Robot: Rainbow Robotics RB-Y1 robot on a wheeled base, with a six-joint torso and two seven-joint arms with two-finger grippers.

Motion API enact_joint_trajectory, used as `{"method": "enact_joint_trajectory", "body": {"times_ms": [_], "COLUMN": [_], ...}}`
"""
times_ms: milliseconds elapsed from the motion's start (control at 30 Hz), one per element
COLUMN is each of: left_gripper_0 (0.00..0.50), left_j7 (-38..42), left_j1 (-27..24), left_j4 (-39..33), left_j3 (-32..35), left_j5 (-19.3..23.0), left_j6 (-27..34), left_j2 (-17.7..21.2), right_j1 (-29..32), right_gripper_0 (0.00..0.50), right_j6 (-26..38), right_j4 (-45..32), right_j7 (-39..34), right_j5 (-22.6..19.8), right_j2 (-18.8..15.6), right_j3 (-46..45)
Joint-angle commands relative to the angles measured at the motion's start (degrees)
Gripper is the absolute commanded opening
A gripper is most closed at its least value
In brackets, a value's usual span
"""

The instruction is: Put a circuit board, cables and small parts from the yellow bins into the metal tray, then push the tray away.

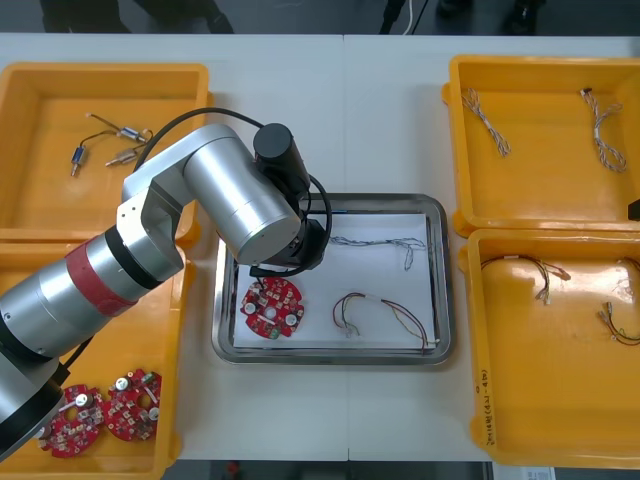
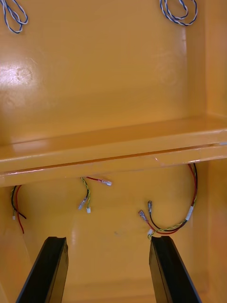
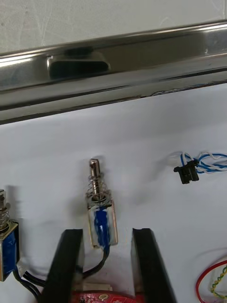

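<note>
Closest to the lens, the thick silver left arm point(image 1: 225, 195) slants in from the near left corner of the light table point(image 1: 330, 110). It is bent at the elbow and tips down over the left half of the shallow, white-floored metal tray point(image 1: 440, 280). Its left hand point(image 3: 107, 231) hangs low over that floor. The black fingers point(image 3: 71, 265) stand narrowly apart, either side of a blue-bodied, spring-tipped small metal part point(image 3: 100, 215), with a gap beside it. Another small part point(image 3: 7, 246) lies near. Also in the tray are a round red circuit board point(image 1: 271, 308), a twisted blue and white cable point(image 1: 375, 243) and a red and yellow cable point(image 1: 380, 312). The right hand point(image 2: 108, 239) hovers with its fingers spread wide above the near right yellow bin point(image 2: 118, 220).
</note>
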Motion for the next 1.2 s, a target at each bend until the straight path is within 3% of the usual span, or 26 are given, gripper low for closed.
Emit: {"method": "enact_joint_trajectory", "body": {"times_ms": [33,367,600,1000,1200], "left_gripper_0": [0.500,0.500,0.500,0.500,0.500], "left_j7": [1.43,1.60,0.99,-0.59,-5.34], "left_j1": [-2.58,-2.93,-3.90,-3.90,-3.90], "left_j4": [-0.76,-0.94,-3.75,-10.61,-11.40], "left_j3": [-0.64,0.76,5.86,18.17,25.81], "left_j5": [-0.51,-0.07,1.87,8.63,12.41], "left_j6": [-0.64,-0.02,7.01,17.03,23.62], "left_j2": [-1.34,-1.34,-0.81,4.55,8.68], "right_j1": [0.73,0.73,0.73,0.64,0.64], "right_gripper_0": [0.500,0.500,0.500,0.500,0.500], "right_j6": [0.18,0.18,0.18,0.18,0.18], "right_j4": [-0.89,-0.89,-0.89,-2.12,-4.67], "right_j7": [0.25,0.17,0.08,0.08,-0.10], "right_j5": [-0.45,-0.54,-0.63,-1.68,-2.83], "right_j2": [0.39,0.39,0.39,0.21,0.12], "right_j3": [-1.61,-1.61,-1.61,-1.61,-0.03]}}
